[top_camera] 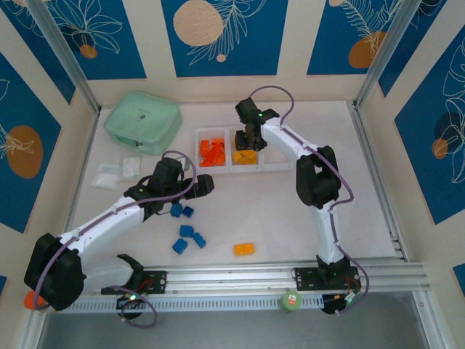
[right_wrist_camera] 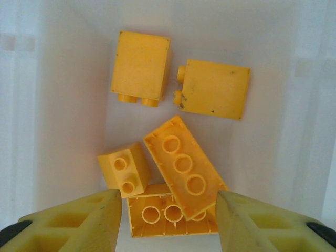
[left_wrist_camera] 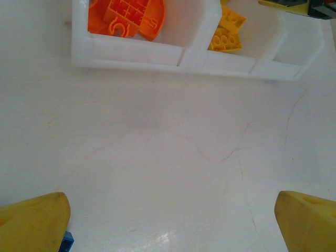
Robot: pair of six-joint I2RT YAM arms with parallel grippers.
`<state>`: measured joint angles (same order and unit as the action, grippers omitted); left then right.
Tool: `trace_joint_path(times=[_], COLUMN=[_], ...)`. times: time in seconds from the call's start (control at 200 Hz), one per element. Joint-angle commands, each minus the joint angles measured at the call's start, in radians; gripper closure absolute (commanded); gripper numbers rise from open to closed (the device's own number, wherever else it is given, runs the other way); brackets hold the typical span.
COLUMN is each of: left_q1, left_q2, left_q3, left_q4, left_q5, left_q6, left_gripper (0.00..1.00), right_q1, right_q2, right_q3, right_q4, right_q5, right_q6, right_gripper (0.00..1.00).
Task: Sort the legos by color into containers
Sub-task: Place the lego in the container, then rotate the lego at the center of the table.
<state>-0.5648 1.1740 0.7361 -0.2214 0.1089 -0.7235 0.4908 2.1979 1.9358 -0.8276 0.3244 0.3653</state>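
Over the mid bin [right_wrist_camera: 58, 105], R gripper [right_wrist_camera: 170, 210], fingers apart & empty, hangs above yellow legos [right_wrist_camera: 181, 163]; L gripper [top_camera: 207, 183], fingers wide apart & empty, near blue legos [top_camera: 187, 231] on table [top_camera: 290, 218]; orange legos [top_camera: 212, 153] in left bin [left_wrist_camera: 136, 55].

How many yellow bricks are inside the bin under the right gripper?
5, seen from the right wrist: back-left brick, back-right brick, long brick in the middle, small brick to its left, and front brick partly under the long one. Others may hide beneath.
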Motion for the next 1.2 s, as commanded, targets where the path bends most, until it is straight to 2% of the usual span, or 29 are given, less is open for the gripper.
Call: trace_joint_path(times=[0.0,0.235,0.415,0.655,0.745,0.945,1.195], left_q1=[0.013,0.01,0.001,-0.046,-0.073,-0.138,-0.174], left_q2=[-0.007,-0.033,-0.082,-0.152,-0.182,-0.243,-0.292], left_q3=[0.035,0.037,0.006,-0.032,-0.049,-0.098,-0.127], left_q4=[0.008,-0.013,-0.032,-0.092,-0.109,-0.134,-0.203], left_q5=[0.023,0.043,0.053,0.045,0.032,-0.001,-0.009], left_q6=[0.02,0.025,0.013,0.006,-0.008,-0.053,-0.08], left_gripper=[0.01,0.01,0.01,0.01,0.01,0.01,0.01], right_q1=[0.004,0.034,0.048,0.129,0.179,0.349,0.528], right_q2=[-0.054,-0.21,-0.372,-0.572,-0.627,-0.721,-0.814], right_q3=[0.019,-0.123,-0.32,-0.592,-0.679,-0.817,-0.95], right_q4=[-0.031,0.008,0.036,0.033,0.024,-0.049,-0.045], right_q5=[-0.011,-0.029,-0.11,-0.133,-0.149,-0.069,-0.141], right_q6=[-0.016,-0.022,0.001,0.019,0.018,0.026,0.122], right_gripper=[0.48,0.47,0.44,0.39,0.36,0.31,0.23])
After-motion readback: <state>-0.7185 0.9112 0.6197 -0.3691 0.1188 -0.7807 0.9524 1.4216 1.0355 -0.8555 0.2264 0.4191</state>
